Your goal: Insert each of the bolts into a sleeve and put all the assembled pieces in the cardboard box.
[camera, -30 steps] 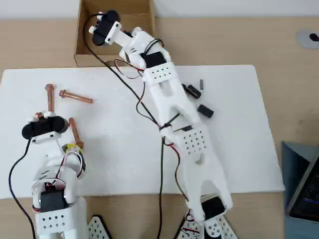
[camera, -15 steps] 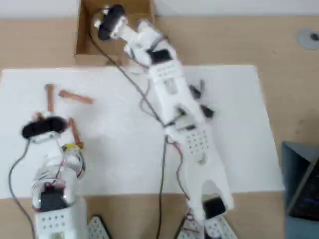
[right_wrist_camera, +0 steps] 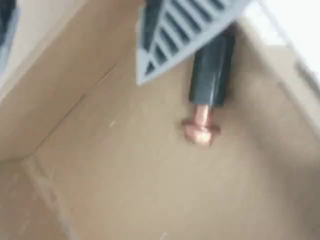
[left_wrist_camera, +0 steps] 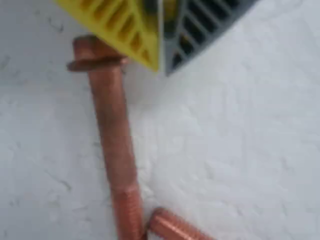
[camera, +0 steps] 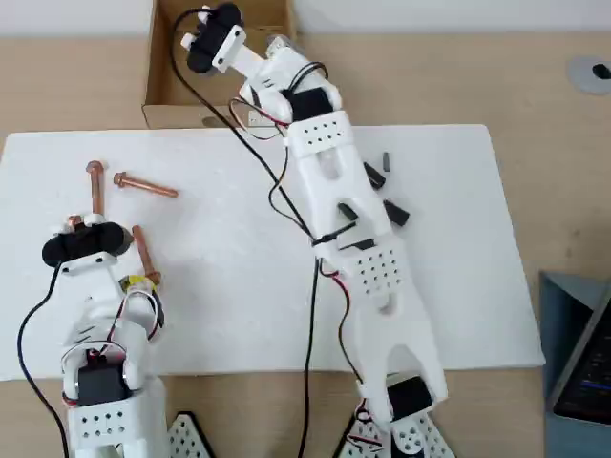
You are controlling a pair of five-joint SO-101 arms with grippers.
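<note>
1. Bench (camera: 535,86): wooden top, carrying everything below.
2. White mat (camera: 229,286): spread across most of the bench.
3. Right arm (camera: 325,181): stretched from the near edge diagonally over the mat to the cardboard box.
4. Left arm (camera: 100,372): folded at the near left corner of the mat.
5. Cardboard box (camera: 153,67): open-topped, on the bench just beyond the mat's far left edge.
6. Right end effector (camera: 205,43): over the inside of the box. In the right wrist view its grey finger (right_wrist_camera: 185,35) sits well apart from a dark part at the picture's edge, so the jaws appear spread.
7. Left end effector (left_wrist_camera: 160,62): yellow and grey tips pressed together with nothing between them, low over the mat.
8. Loose bolts, copper, three on the mat's left side:
   - far bolt (camera: 95,186), just beyond the left end effector
   - slanted bolt (camera: 145,184), just beside the far bolt
   - near bolt (camera: 143,253), alongside the left arm
9. Wrist-view bolt (left_wrist_camera: 112,145): head just beside the closed tips. Another bolt's end (left_wrist_camera: 175,227) meets its threaded end.
10. Black sleeves (camera: 393,212): two on the mat, close beside the right arm.
11. Assembled piece (right_wrist_camera: 210,75): black sleeve with a copper bolt head (right_wrist_camera: 200,131) protruding, inside the box near one wall, its upper end hidden behind the grey finger.
</note>
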